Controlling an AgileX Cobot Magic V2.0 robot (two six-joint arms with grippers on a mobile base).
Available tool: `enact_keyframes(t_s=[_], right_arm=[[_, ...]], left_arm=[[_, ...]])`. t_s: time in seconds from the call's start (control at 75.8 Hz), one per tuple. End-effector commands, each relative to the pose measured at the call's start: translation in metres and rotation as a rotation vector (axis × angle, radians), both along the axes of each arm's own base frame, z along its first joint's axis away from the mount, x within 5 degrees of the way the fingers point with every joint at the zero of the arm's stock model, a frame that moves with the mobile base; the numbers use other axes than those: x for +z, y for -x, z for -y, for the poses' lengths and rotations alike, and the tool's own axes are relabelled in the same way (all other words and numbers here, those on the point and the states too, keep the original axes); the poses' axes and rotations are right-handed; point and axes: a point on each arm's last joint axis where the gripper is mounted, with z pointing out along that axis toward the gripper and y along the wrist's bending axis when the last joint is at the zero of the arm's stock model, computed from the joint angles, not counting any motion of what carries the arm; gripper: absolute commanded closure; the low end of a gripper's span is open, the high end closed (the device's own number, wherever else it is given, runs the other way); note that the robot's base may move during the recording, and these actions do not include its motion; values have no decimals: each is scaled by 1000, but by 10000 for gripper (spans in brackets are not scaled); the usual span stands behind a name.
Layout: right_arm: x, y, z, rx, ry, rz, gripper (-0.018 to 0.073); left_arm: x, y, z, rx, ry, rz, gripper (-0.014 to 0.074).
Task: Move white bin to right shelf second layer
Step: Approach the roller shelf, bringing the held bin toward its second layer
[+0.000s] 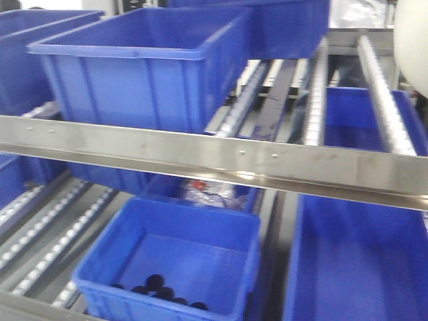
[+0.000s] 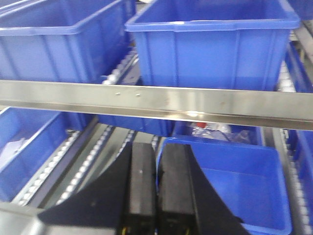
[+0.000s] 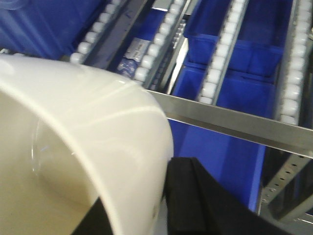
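The white bin (image 3: 98, 127) fills the left of the right wrist view, glossy and cream, tilted with its mouth toward the camera. My right gripper (image 3: 142, 196) is shut on its wall, one black finger (image 3: 195, 196) outside and the other inside. In the front view only the bin's edge (image 1: 413, 40) shows, at the top right, above the roller tracks (image 1: 384, 100) of the right shelf second layer. That level's steel front bar (image 1: 267, 157) carries two rivets. My left gripper (image 2: 157, 149) is shut on nothing, low in front of the rack.
A large blue crate (image 1: 140, 73) sits on the same level to the left. Below are a small blue crate (image 1: 174, 261) holding black round pieces and a bigger one (image 1: 361, 261) at the right. More blue crates (image 2: 210, 44) face the left wrist.
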Motion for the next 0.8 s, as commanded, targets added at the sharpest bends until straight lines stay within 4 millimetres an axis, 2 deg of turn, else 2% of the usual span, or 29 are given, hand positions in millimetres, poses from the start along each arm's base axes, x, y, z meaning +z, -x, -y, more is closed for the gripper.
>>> enact_keyframes(t_s=[0.0, 0.791], right_arm=[[18, -3, 1, -7, -8, 123, 511], [18, -3, 1, -7, -8, 123, 511]], left_arm=[[-4, -1, 0, -4, 9, 62, 512], [-4, -1, 0, -4, 9, 62, 512]])
